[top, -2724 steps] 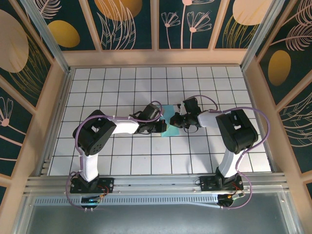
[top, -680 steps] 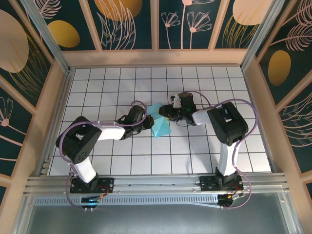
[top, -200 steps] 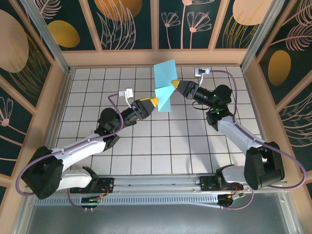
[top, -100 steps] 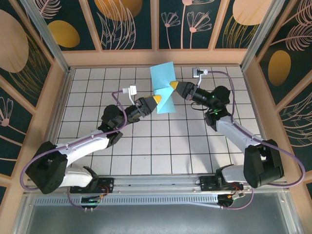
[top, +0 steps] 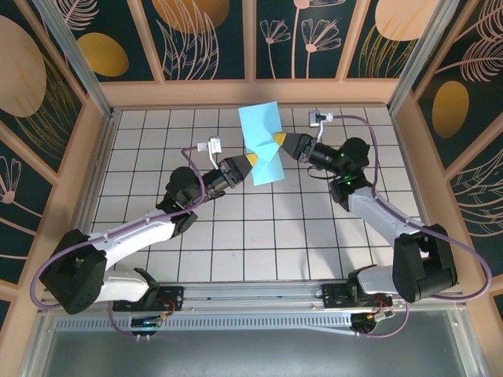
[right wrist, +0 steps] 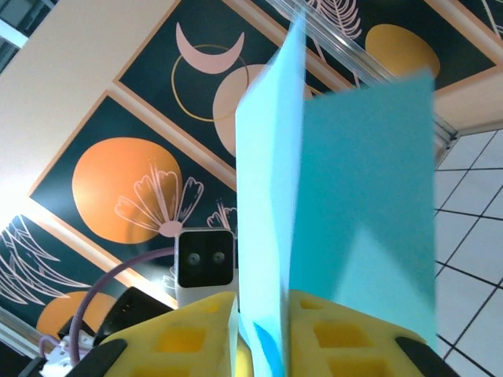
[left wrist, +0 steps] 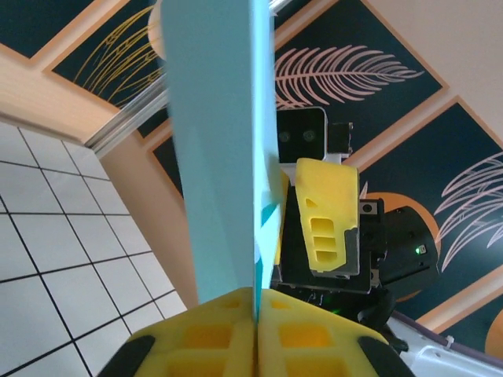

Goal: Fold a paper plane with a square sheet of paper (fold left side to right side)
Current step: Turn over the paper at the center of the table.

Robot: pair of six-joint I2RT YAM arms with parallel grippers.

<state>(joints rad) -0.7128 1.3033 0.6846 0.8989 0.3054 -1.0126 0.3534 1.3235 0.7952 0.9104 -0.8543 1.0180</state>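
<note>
The turquoise square sheet of paper, folded into layers with flaps, hangs upright in the air above the back middle of the table. My left gripper holds it from the lower left. In the left wrist view the left gripper is shut on the paper at its bottom edge. My right gripper meets the sheet from the right. In the right wrist view the right gripper has its jaws a little apart, with the paper standing in the gap. One right finger shows behind the sheet.
Below both raised arms lies the white grid table. Wooden walls with dark patterned panels close in the back and both sides. The arm bases sit on a metal rail at the near edge.
My left gripper has stayed closed on the paper's lower edge. The right jaws, shut on the sheet before, have parted slightly. The paper has been lifted well above the table.
</note>
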